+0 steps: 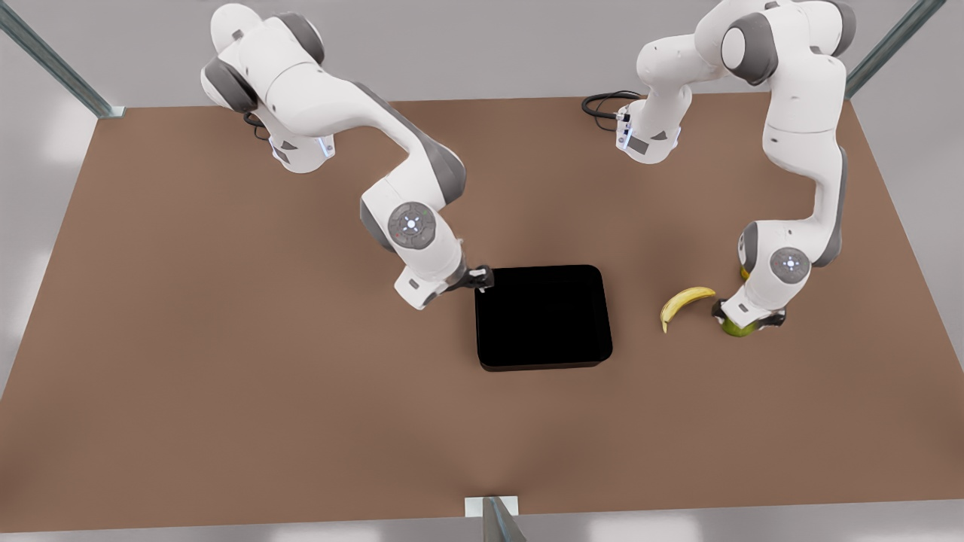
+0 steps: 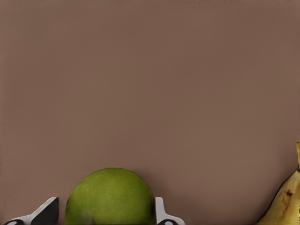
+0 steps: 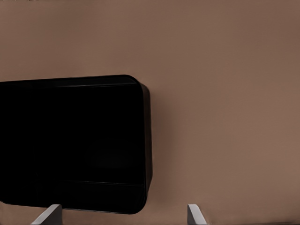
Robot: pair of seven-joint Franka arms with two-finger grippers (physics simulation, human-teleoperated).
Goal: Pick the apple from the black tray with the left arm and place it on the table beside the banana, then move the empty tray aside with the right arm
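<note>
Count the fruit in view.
3: the banana near the tray, where the right gripper sits; the apple beside the banana at the left gripper; an orange-yellow fruit part-hidden behind that arm.

I see the black tray mid-desk, with open brown surface around it from 5 through 9 o'clock. At its 10 o'clock corner the right gripper crowds the rim. At 3 o'clock, the banana, apple and left gripper cluster, blocking passage there.
</note>
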